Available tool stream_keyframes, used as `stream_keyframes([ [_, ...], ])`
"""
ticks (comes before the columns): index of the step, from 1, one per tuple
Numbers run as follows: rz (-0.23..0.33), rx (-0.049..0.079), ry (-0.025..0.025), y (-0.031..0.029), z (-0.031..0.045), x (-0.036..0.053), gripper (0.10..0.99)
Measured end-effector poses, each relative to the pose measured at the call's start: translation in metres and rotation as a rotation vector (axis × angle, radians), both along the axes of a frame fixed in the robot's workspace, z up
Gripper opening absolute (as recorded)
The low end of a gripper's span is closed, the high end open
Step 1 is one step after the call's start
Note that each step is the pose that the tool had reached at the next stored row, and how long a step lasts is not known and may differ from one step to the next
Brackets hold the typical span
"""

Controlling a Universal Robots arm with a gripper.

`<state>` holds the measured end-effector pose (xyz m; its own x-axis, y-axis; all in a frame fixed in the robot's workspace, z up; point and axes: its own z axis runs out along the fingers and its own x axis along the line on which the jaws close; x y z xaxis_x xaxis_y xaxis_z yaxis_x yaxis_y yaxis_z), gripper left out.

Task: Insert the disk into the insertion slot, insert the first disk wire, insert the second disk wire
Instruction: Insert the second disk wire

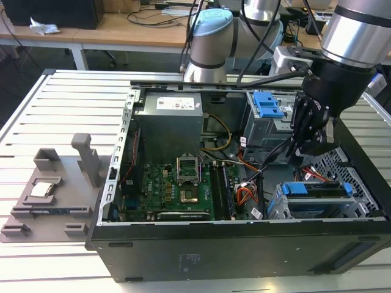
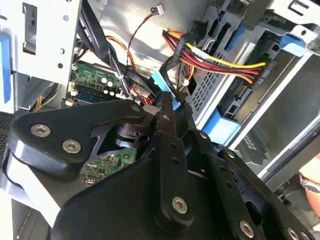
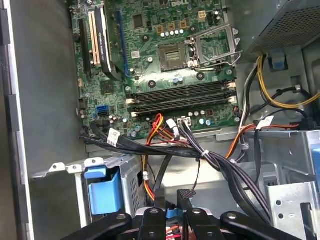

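Open computer case (image 1: 244, 247) lies on its side on a slatted table (image 1: 36, 116).

Disk (image 1: 317, 190): lower right of the exterior view. It lies flat inside the insertion slot (image 1: 278, 209), and the blue carrier shows at both ends. The grey perforated cage surrounds it.

Gripper (image 1: 298, 154): inside the case, right of centre in the exterior view. It hangs just above the slot's cage and beside the taller cage that bears the blue latch (image 1: 269, 104).

Claw state: partly open. In both wrist views the fingertips (image 3: 160, 201) (image 2: 165, 107) stand apart around a small blue plug (image 3: 172, 214) (image 2: 161, 82). A black disk wire (image 3: 162, 175) runs from that plug toward the motherboard (image 3: 165, 65).

Power lead (image 2: 220, 62): red, yellow and black strands. In the second wrist view it ends in a black connector (image 2: 261, 75) at the disk's rear edge. I cannot tell whether that connector is fully seated.

Other items, exterior view:
- The motherboard sits at the centre of the case.
- The power supply (image 1: 168, 116) is in the upper centre.
- A grey fixture (image 1: 55, 183) stands on the table at the left of the frame, apart from the case.
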<state>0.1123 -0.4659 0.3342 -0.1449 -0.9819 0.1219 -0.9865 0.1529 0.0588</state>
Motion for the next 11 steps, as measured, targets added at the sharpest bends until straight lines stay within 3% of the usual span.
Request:
stream_keyframes([
  [4, -0.001, -0.006, 0.0000, 0.0001, -0.0015, 0.0000, 0.239],
  [11, -0.001, -0.029, 0.0000, 0.0000, -0.0037, 0.0000, 0.239],
])
